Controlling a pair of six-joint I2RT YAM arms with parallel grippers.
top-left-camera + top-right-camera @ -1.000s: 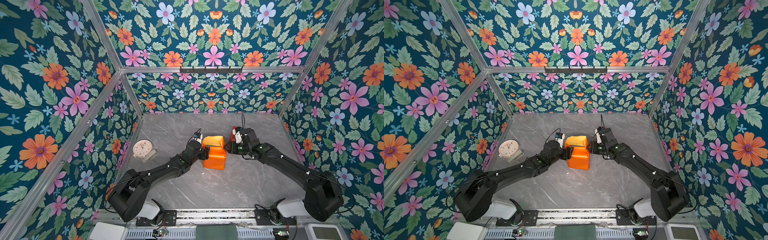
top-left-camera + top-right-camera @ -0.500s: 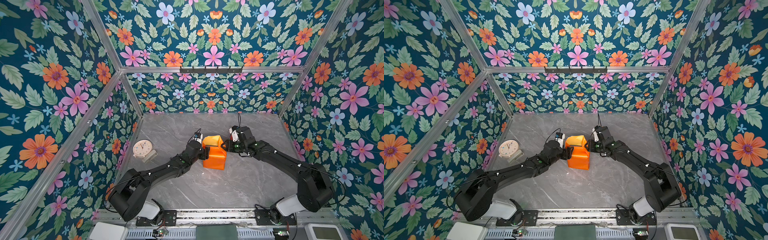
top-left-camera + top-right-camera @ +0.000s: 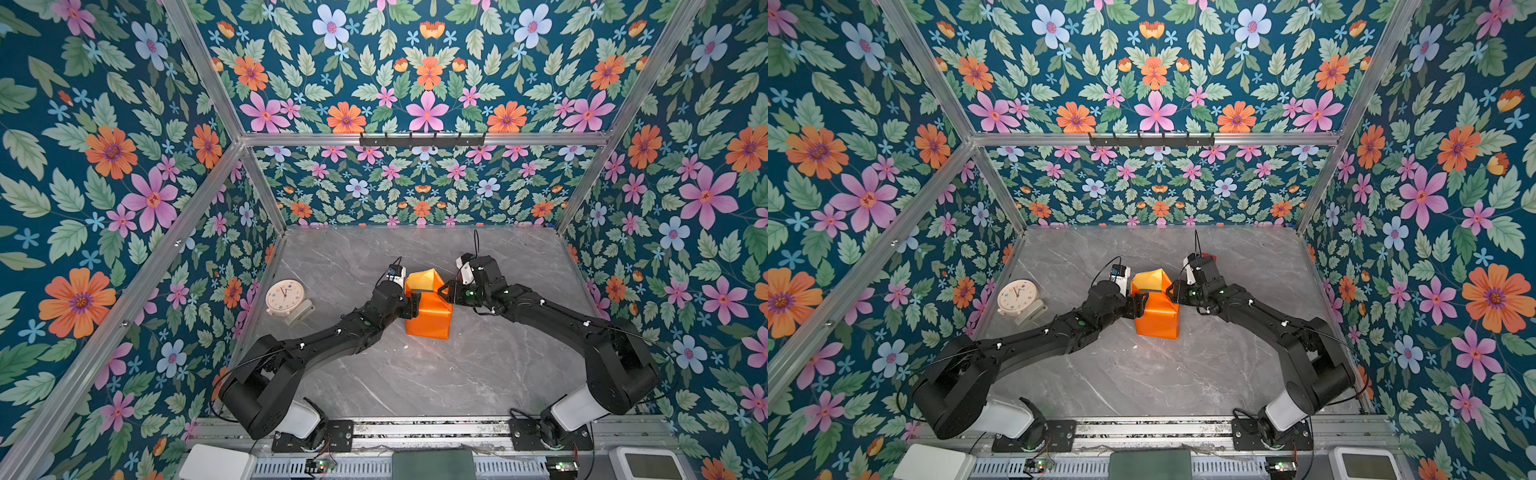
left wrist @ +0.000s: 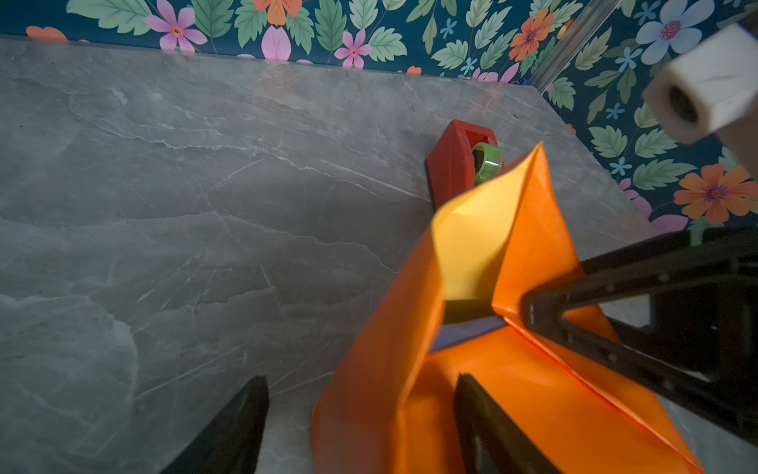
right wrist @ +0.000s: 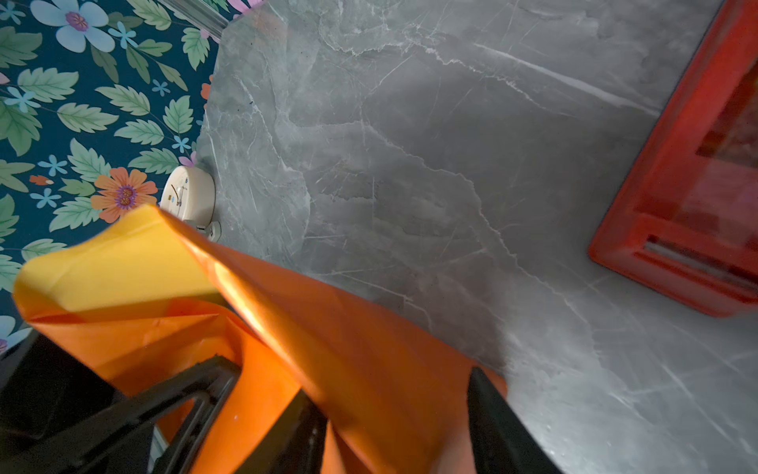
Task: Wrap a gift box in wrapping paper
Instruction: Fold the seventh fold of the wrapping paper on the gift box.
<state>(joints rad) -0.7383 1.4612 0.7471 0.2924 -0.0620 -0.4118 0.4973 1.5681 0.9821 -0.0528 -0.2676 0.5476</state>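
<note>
Clutter at the left amounted to one cream clock [image 3: 284, 297], standing by the wall and well apart from the work. Next came the left gripper [image 3: 411, 305], low beside the left flank of the parcel. In its wrist view the jaws stood apart, one finger over bare surface [image 3: 415, 382] and the other over the glossy top, so the paper's left wall ran between them unpinched. I judged it was set there to steady that side and stop the parcel sliding.

In the middle lay the wrapping paper [image 3: 430, 316], already folded round the gift box [image 4: 463, 334]. Only a dark bluish sliver of the box, or what looked like one in that dim corner, showed inside the open far end. There the flaps stood up, matte yellow inside, not yet creased down.

The right gripper [image 3: 444, 291] met the parcel's right flank opposite, jaws likewise apart, with the right-hand flap lying between the fingers. In the left wrist view one finger leaned against the fold, probably to push that side inward.

Furthest right, behind that arm, sat the red tape dispenser [image 4: 455, 164] with its green roll [image 4: 487, 162], near enough to reach once the end was shut. What remained, as I read it, was closing and taping that far end.
</note>
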